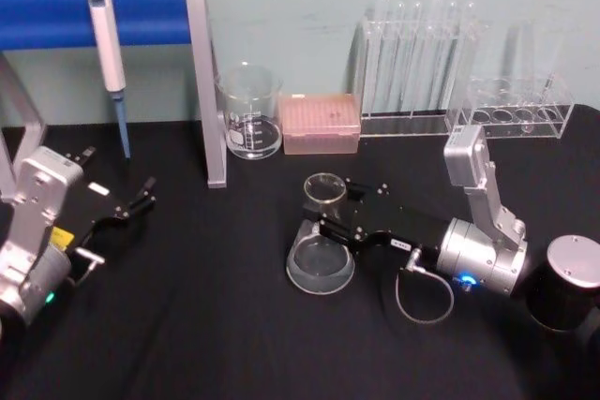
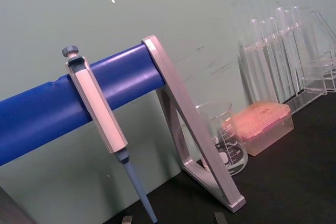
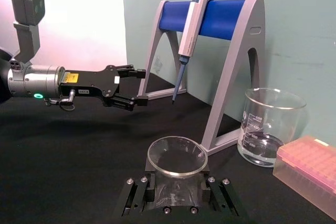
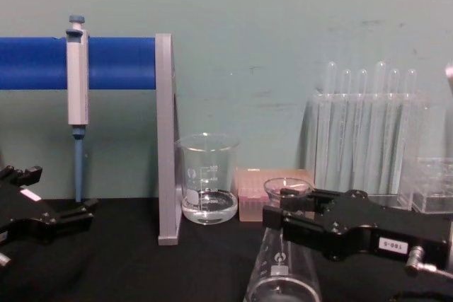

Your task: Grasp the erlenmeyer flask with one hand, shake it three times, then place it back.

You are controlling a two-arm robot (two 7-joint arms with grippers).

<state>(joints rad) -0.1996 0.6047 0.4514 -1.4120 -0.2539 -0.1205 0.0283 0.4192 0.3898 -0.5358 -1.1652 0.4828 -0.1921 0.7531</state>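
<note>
The erlenmeyer flask [image 1: 321,264] is clear glass and stands upright on the black table, just right of centre. My right gripper [image 1: 323,217], black with a small white label on a silver-grey arm, reaches in from the right and is shut on the flask's neck below the flared rim. In the right wrist view the flask [image 3: 177,157] sits between the two fingers [image 3: 139,192], which press on either side of the neck. The chest view shows the flask [image 4: 283,274] under the right gripper [image 4: 283,221]. My left gripper [image 1: 141,196] rests open at the table's left, empty.
A blue-barred pipette stand [image 1: 208,81] with a hanging pipette [image 1: 108,53] stands at the back left. Behind the flask are a glass beaker [image 1: 251,114], a pink tip box [image 1: 321,124] and test tube racks [image 1: 417,63]. A black cylinder [image 1: 567,283] sits at the right edge.
</note>
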